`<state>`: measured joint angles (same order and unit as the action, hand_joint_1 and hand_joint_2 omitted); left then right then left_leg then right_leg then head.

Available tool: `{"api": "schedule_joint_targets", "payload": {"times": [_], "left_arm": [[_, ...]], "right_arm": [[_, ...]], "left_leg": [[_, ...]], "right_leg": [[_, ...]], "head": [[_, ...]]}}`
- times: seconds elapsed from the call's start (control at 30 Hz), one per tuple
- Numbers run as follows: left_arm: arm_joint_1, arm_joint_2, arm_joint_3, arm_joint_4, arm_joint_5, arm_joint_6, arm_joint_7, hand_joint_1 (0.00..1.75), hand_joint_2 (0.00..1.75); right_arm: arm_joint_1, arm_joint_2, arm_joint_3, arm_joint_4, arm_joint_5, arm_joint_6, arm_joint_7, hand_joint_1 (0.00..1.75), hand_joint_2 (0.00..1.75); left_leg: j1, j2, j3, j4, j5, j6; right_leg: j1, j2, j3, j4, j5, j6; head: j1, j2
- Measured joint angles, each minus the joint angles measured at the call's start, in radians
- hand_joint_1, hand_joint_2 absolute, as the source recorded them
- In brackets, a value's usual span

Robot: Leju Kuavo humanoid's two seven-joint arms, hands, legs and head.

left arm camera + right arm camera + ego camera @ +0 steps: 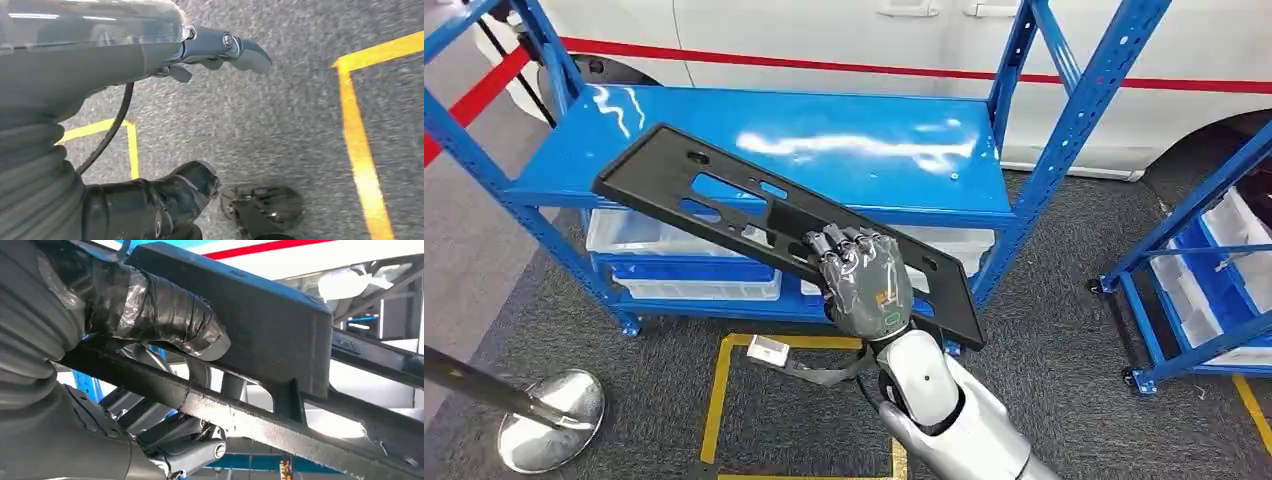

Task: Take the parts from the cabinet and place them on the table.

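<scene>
Black plastic panel (pixel 774 225), long axis running from the frame's upper left to lower right above the blue shelf (pixel 764 140), is clamped near its middle by the right hand (pixel 864 285), fingers (pixel 844 245) curled over its edge; left hand (pixel 220 47) hangs empty, fingers apart.

Right hand holding black panel in front of blue rack

Right hand (pixel 864 285) grips a long flat black panel (pixel 724 205) near its middle — fingers curled over the top edge; panel tilted, upper left end raised over the blue shelf (pixel 904 150). Panel has several cutouts and small holes. Blue metal rack carries clear bins (pixel 639 235) on the lower level. Second blue rack (pixel 1194 250) at right, also with bins. Grey carpet floor with yellow tape lines (pixel 719 400); chrome stanchion base (pixel 549 420) lower left. White vehicle body with red stripe (pixel 904 70) behind the rack.
</scene>
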<state>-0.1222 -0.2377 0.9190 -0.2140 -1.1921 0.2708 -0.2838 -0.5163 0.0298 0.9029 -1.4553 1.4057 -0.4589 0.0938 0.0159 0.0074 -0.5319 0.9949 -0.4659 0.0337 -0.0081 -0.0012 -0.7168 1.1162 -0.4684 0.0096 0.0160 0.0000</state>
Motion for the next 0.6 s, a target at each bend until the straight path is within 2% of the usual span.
{"api": "schedule_joint_targets", "payload": {"times": [0.03, 0.07, 0.1, 0.13, 0.17, 0.2, 0.23, 0.27, 0.3, 0.37, 0.4, 0.43, 0.47, 0.5, 0.53, 0.57, 0.6], "left_arm": [[0.0, 0.0, 0.0, 0.0, 0.0, 0.0, 0.0, 0.0, 1.75], [0.001, 0.0, 0.0, 0.0, 0.0, 0.0, 0.0, 0.0, 1.75], [0.002, 0.0, 0.0, 0.0, 0.0, 0.0, 0.0, 0.0, 1.75], [0.002, 0.0, 0.0, 0.0, 0.0, 0.0, 0.0, 0.0, 1.75], [0.002, 0.0, 0.0, 0.0, -0.001, 0.0, 0.001, 0.0, 1.75], [0.002, 0.0, 0.0, 0.0, -0.001, 0.0, 0.001, 0.0, 1.75], [0.002, 0.0, 0.0, 0.0, -0.002, 0.0, 0.002, 0.0, 1.75], [0.002, 0.0, 0.0, 0.0, -0.002, 0.0, 0.002, 0.0, 1.75], [0.002, 0.0, 0.0, 0.0, -0.002, 0.0, 0.002, 0.0, 1.75], [0.002, 0.0, 0.0, 0.0, -0.002, 0.001, 0.002, 0.0, 1.75], [0.001, 0.0, 0.0, 0.0, -0.002, 0.0, 0.003, 0.0, 1.75], [0.002, 0.0, 0.0, 0.0, -0.002, 0.0, 0.003, 0.0, 1.75], [0.003, 0.0, 0.0, 0.0, -0.001, 0.0, 0.003, 0.0, 1.75], [0.004, 0.0, 0.0, 0.0, -0.001, 0.0, 0.003, 0.0, 1.75], [0.004, 0.0, 0.0, 0.0, 0.0, 0.0, 0.003, 0.0, 1.75], [0.004, 0.0, 0.0, 0.0, 0.0, 0.0, 0.003, 0.0, 1.75], [0.004, 0.001, 0.0, 0.0, 0.0, 0.0, 0.003, 0.0, 1.75]], "right_arm": [[0.0, 0.0, 0.0, 0.0, -0.001, 0.0, 0.0, 1.75, 1.75], [0.0, -0.001, 0.0, 0.0, -0.001, 0.0, 0.0, 1.75, 1.75], [0.001, -0.002, 0.0, 0.0, -0.003, 0.0, 0.0, 1.75, 1.75], [0.002, -0.002, 0.0, 0.0, -0.006, 0.0, -0.001, 1.75, 1.75], [0.002, -0.002, 0.0, 0.0, -0.009, 0.0, -0.002, 1.75, 1.75], [0.002, -0.003, 0.0, 0.0, -0.011, 0.0, -0.004, 1.75, 1.75], [0.002, -0.003, 0.0, 0.0, -0.015, 0.0, -0.007, 1.75, 1.75], [0.0, -0.002, -0.001, -0.001, -0.018, 0.0, -0.008, 1.75, 1.75], [0.0, -0.001, -0.002, -0.001, -0.018, 0.0, -0.009, 1.75, 1.75], [-0.003, -0.001, -0.003, -0.001, -0.019, 0.0, -0.009, 1.75, 1.75], [-0.003, -0.001, -0.003, -0.001, -0.019, 0.001, -0.01, 1.75, 1.75], [-0.003, -0.001, -0.003, -0.001, -0.021, 0.001, -0.01, 1.75, 1.75], [-0.003, 0.0, -0.003, -0.001, -0.022, 0.002, -0.01, 1.75, 1.75], [-0.004, 0.0, -0.003, -0.001, -0.022, 0.002, -0.01, 1.75, 1.75], [-0.004, 0.001, -0.003, -0.001, -0.023, 0.002, -0.01, 1.75, 1.75], [-0.003, 0.0, -0.003, -0.001, -0.024, 0.002, -0.01, 1.75, 1.75], [-0.003, 0.0, -0.003, 0.0, -0.026, 0.002, -0.011, 1.75, 1.75]], "left_leg": [[0.0, 0.001, -0.015, 0.001, 0.012, 0.003], [-0.001, 0.001, -0.029, 0.002, 0.022, 0.003], [-0.002, 0.001, -0.046, 0.003, 0.033, 0.002], [-0.002, 0.001, -0.063, 0.006, 0.043, 0.001], [-0.002, 0.001, -0.078, 0.01, 0.052, 0.0], [-0.002, 0.001, -0.091, 0.014, 0.059, -0.003], [-0.002, 0.001, -0.101, 0.019, 0.065, -0.006], [-0.002, 0.0, -0.11, 0.025, 0.07, -0.012], [-0.005, 0.001, -0.115, 0.026, 0.077, -0.019], [-0.003, 0.001, -0.115, 0.02, 0.092, -0.031], [-0.003, 0.001, -0.115, 0.015, 0.101, -0.038], [-0.001, -0.002, -0.123, 0.011, 0.098, -0.043], [0.0, -0.003, -0.137, 0.036, 0.063, -0.049], [0.0, -0.003, -0.157, 0.091, 0.004, -0.052], [0.002, -0.003, -0.18, 0.163, -0.051, -0.055], [0.002, -0.003, -0.203, 0.244, -0.095, -0.058], [0.002, -0.003, -0.216, 0.306, -0.113, -0.06]], "right_leg": [[-0.001, 0.0, -0.023, 0.081, -0.059, 0.002], [-0.001, 0.0, -0.041, 0.151, -0.095, 0.004], [-0.001, 0.0, -0.049, 0.208, -0.106, 0.005], [-0.002, 0.0, -0.036, 0.221, -0.088, 0.005], [-0.003, 0.0, -0.004, 0.192, -0.055, 0.004], [-0.003, 0.0, 0.048, 0.129, -0.024, 0.0], [-0.002, 0.0, 0.114, 0.042, -0.009, -0.007], [0.001, 0.001, 0.177, -0.055, -0.037, -0.015], [0.007, 0.001, 0.195, -0.088, -0.046, -0.016], [0.012, 0.002, 0.185, -0.087, -0.035, -0.021], [0.012, 0.002, 0.18, -0.088, -0.027, -0.028], [-0.001, -0.002, 0.174, -0.099, -0.011, -0.038], [0.0, -0.005, 0.165, -0.103, 0.001, -0.045], [0.0, -0.006, 0.152, -0.103, 0.012, -0.052], [0.0, -0.005, 0.14, -0.102, 0.022, -0.053], [0.002, -0.006, 0.125, -0.101, 0.032, -0.054], [0.003, -0.006, 0.109, -0.098, 0.042, -0.054]], "head": [[0.0, 0.0], [0.0, 0.0], [0.0, 0.0], [0.0, 0.0], [0.0, 0.0], [0.0, 0.0], [0.0, 0.0], [0.0, 0.0], [-0.002, 0.0], [0.0, 0.0], [0.0, 0.0], [0.0, 0.0], [0.0, 0.0], [-0.003, 0.0], [-0.003, 0.0], [-0.002, 0.0], [-0.003, 0.0]]}}
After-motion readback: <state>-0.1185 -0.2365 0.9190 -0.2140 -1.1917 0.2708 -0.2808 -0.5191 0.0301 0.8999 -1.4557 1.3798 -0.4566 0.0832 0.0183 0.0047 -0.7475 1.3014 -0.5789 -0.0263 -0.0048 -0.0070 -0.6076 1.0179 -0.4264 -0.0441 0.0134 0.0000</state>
